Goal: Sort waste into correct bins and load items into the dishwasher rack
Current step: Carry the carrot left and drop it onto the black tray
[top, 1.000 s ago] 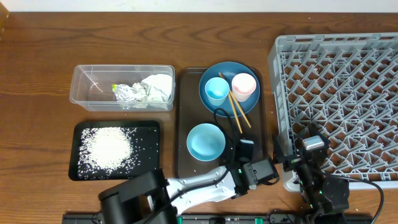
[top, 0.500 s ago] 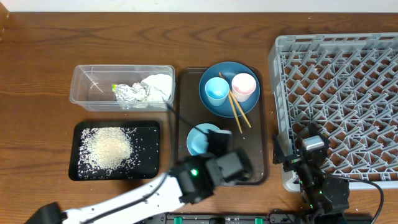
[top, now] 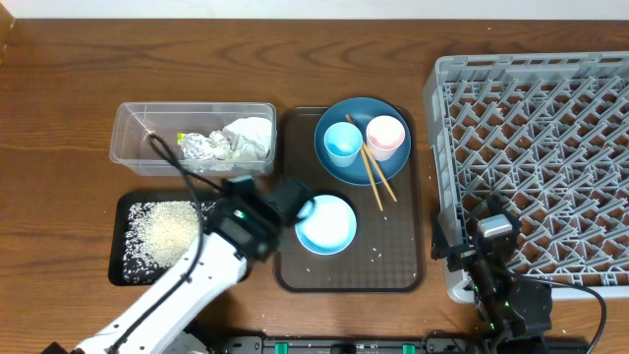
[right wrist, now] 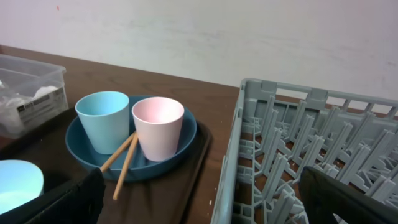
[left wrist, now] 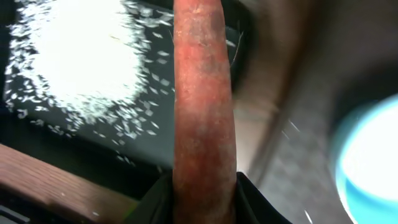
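Left wrist view: the carrot [left wrist: 202, 106] runs up the middle of the frame, clamped at its lower end between the dark fingers of the left gripper [left wrist: 203, 196]. It hangs above the right edge of the black tray. Rice [left wrist: 81, 56] lies heaped in the black tray [top: 116, 241], just left of the brown tray's near half.

The clear tub [top: 133, 113] sits left of the brown tray's far half. It holds the foil wrapper [top: 201, 147] and, nearer the brown tray, the tissue [top: 248, 136].

On the brown tray's near half rests the bowl [top: 327, 224], and the left arm's end overlaps its left rim in the overhead view. A few stray grains lie on the brown tray to the bowl's right.

On the far half sits the dish [top: 344, 113], which carries the blue cup [top: 343, 143] and the pink cup [top: 385, 136], upright and side by side. The chopsticks [top: 371, 175] lean over the dish's near rim.

The rack [top: 550, 147] stands right of the brown tray. At the rack's near-left corner, the right gripper [right wrist: 202, 199] is spread wide and grasps nothing.
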### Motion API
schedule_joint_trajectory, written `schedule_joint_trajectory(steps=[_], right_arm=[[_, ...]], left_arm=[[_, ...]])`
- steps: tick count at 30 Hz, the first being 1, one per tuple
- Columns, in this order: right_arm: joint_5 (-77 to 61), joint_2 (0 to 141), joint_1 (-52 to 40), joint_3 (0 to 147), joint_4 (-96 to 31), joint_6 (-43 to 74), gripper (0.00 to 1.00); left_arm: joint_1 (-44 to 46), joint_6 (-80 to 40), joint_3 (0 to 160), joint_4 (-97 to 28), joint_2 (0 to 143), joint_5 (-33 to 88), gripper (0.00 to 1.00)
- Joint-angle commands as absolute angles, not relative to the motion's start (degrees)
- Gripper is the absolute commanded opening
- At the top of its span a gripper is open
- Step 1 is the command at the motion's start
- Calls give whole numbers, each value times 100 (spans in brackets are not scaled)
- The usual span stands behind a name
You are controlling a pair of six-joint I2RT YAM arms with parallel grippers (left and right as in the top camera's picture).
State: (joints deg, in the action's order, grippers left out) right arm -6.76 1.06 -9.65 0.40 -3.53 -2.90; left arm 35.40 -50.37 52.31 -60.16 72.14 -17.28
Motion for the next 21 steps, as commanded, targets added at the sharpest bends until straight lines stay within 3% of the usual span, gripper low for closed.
schedule_joint_trajectory(steps=[1, 7, 15, 18, 21], right_arm=[[-731, 64, -967, 32, -366, -220, 99], [-731, 64, -967, 32, -366, -220, 99], [-731, 64, -967, 32, -366, -220, 99], [-731, 64, -967, 32, -366, -220, 99], [-731, 64, -967, 32, -366, -220, 99]], left_arm=[[2941, -4591, 4991, -5848, 7225, -2003, 21], [2104, -4082, 4464, -5352, 7227, -1977, 21], [1968, -4071, 4086, -5105, 7227, -1890, 22], [1968, -4071, 4082, -5116, 7227, -1890, 37], [1968, -4066, 4082, -5179, 7227, -1870, 40]])
